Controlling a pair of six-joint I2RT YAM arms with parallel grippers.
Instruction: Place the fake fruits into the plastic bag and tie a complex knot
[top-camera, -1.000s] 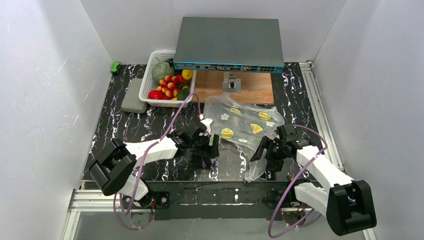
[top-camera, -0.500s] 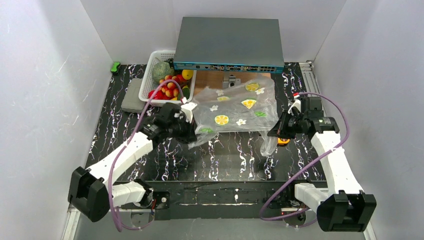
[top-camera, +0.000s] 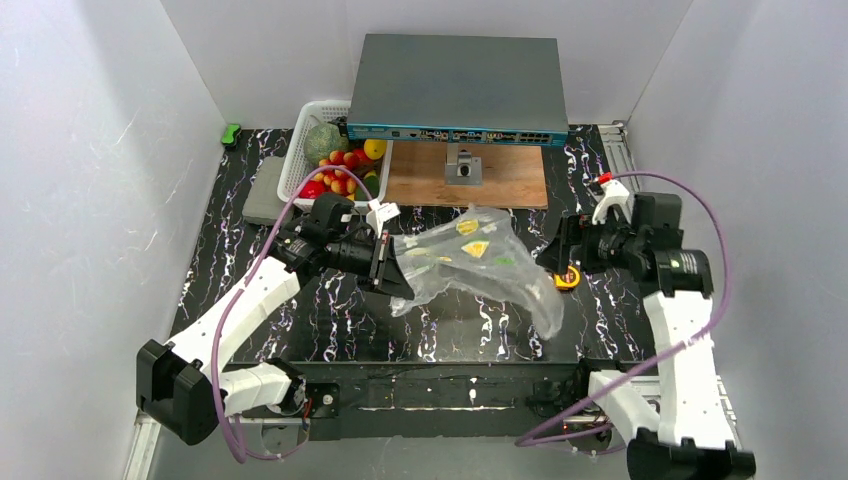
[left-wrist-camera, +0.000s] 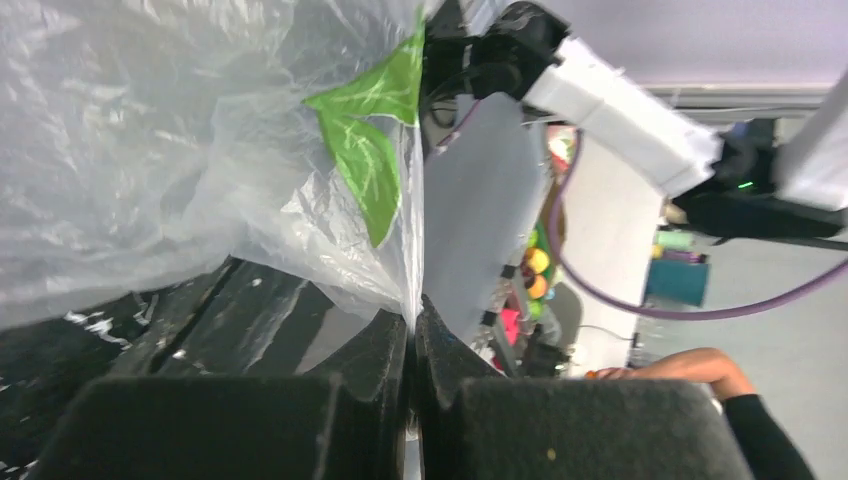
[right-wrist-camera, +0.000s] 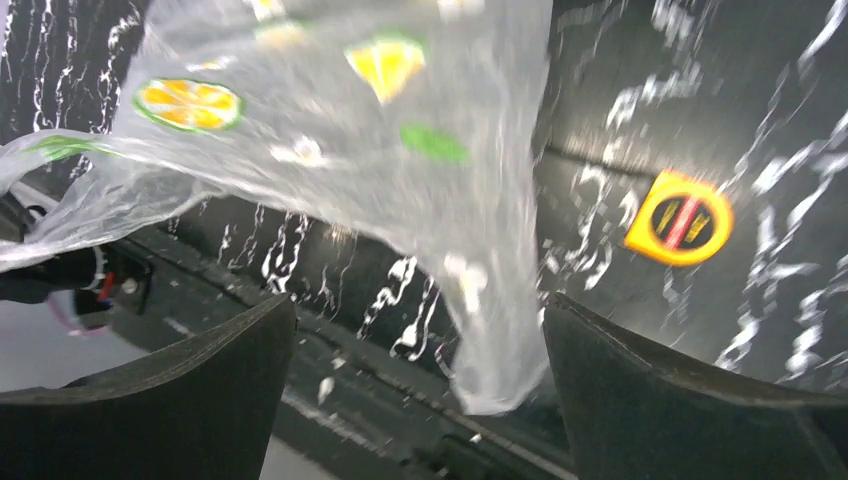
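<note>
crinkly plastic bag (top-camera: 465, 265) hangs pinched tight in the left gripper (top-camera: 388, 262); the right gripper (top-camera: 562, 243) gapes wide beside it. fake fruits (top-camera: 340, 172) sit in the white basket (top-camera: 298, 160).

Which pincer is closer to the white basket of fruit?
Left. The left pincer, pinching the plastic bag, is just in front of the basket; the right pincer is across the table.

Top view looks down; close wrist views share the plastic bag (top-camera: 480, 270).
</note>
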